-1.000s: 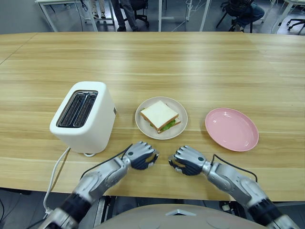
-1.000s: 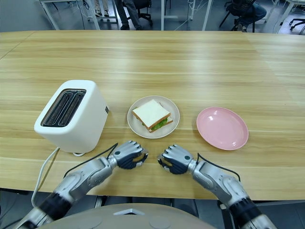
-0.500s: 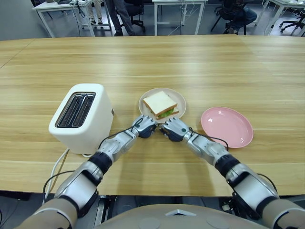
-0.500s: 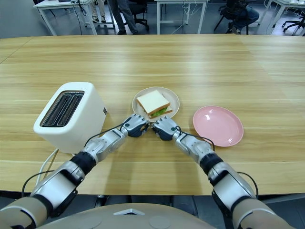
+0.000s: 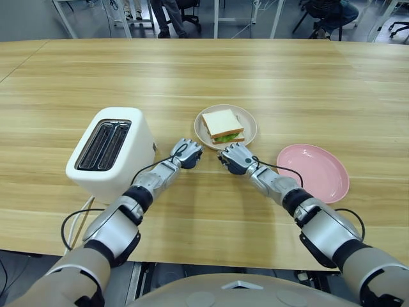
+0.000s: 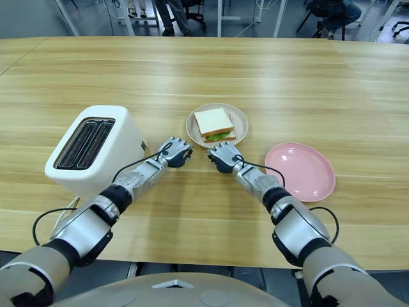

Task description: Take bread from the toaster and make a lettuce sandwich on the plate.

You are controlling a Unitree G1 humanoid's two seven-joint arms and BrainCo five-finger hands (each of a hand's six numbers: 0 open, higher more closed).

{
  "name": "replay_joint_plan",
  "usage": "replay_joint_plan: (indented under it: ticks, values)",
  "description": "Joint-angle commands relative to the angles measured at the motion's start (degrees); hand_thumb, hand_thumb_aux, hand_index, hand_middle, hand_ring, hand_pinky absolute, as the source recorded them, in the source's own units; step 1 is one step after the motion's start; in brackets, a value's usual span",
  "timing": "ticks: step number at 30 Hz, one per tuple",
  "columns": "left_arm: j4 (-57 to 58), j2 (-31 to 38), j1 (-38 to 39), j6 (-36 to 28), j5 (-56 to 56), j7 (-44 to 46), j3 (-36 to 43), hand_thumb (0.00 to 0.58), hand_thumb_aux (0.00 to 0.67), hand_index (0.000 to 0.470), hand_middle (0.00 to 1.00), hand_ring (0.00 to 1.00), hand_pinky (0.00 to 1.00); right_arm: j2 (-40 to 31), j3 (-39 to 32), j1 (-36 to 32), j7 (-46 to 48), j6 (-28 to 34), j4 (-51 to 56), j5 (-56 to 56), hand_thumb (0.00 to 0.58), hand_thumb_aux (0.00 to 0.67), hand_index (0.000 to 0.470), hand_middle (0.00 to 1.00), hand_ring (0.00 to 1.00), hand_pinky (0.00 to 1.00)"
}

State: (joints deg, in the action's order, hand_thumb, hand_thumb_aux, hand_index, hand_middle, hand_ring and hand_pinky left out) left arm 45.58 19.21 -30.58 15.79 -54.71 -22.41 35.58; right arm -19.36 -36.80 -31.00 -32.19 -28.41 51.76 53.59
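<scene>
Pink plate [image 5: 313, 173] sits near-right of the beige plate [image 5: 250, 128]. Left hand [image 5: 186, 153] and right hand [image 5: 235, 158] are just in front of it, fingers curled into fists, gripping nothing. Toaster [image 5: 112, 150] stands left of the beige plate. Lettuce sandwich [image 5: 222, 123] lies on it, bread slice on top.

Bright, even overhead light covered the desk [image 5: 287, 77]. Only soft, short shadows hugged the toaster [image 5: 112, 150] and the pink plate [image 5: 313, 173], whose rim showed a faint sheen.
</scene>
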Motion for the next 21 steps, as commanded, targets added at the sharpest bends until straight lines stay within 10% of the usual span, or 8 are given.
replay_joint_plan:
  ticks: [1, 2, 3, 4, 5, 6, 9, 21]
  values:
    - [-19.32, 2.16, 12.43, 4.89, 13.84, 7.79, -5.95, 0.580, 0.670, 0.460, 1.00, 1.00, 1.00, -4.96, 6.24, 12.84, 14.07, -9.47, -18.94, -20.45, 0.580, 0.670, 0.460, 1.00, 1.00, 1.00]
    - [-25.01, 2.59, 16.33, 5.63, 17.77, 10.04, -7.60, 0.580, 0.670, 0.460, 0.98, 0.98, 0.98, -6.41, 7.63, 16.75, 18.12, -10.17, -24.69, -26.28, 0.557, 0.536, 0.368, 0.62, 0.62, 0.62]
    - [-29.91, 3.05, 20.13, 6.43, 21.76, 12.49, -8.81, 0.554, 0.528, 0.363, 0.82, 0.82, 0.82, -7.89, 8.52, 20.26, 22.31, -10.42, -29.77, -32.18, 0.251, 0.166, 0.114, 0.42, 0.42, 0.42]
    - [-34.37, 3.70, 23.77, 7.44, 25.60, 15.00, -9.60, 0.554, 0.528, 0.363, 0.82, 0.82, 0.82, -9.27, 9.52, 23.21, 25.64, -10.24, -34.10, -36.84, 0.251, 0.166, 0.114, 0.42, 0.42, 0.42]
    - [-38.52, 4.47, 27.71, 8.79, 29.67, 17.30, -10.17, 0.432, 0.331, 0.227, 0.69, 0.69, 0.69, -10.61, 10.86, 25.99, 28.01, -10.19, -37.92, -41.11, 0.000, 0.000, 0.000, 0.00, 0.00, 0.00]
    - [-41.99, 5.20, 31.47, 10.05, 33.76, 19.43, -10.66, 0.000, 0.000, 0.000, 0.49, 0.49, 0.49, -11.67, 12.27, 28.53, 30.35, -9.53, -41.33, -45.59, 0.000, 0.000, 0.000, 0.00, 0.00, 0.00]
    - [-51.31, 7.36, 41.52, 11.91, 41.94, 23.52, -12.91, 0.000, 0.000, 0.000, 0.00, 0.00, 0.00, -13.20, 17.81, 35.30, 34.24, -7.86, -49.11, -56.03, 0.000, 0.000, 0.000, 0.00, 0.00, 0.00]
    - [-62.59, 5.57, 57.33, 16.42, 59.98, 31.69, -20.62, 0.000, 0.000, 0.000, 0.00, 0.00, 0.00, -7.94, 27.49, 49.62, 45.46, -8.04, -55.05, -70.97, 0.000, 0.000, 0.000, 0.00, 0.00, 0.00]
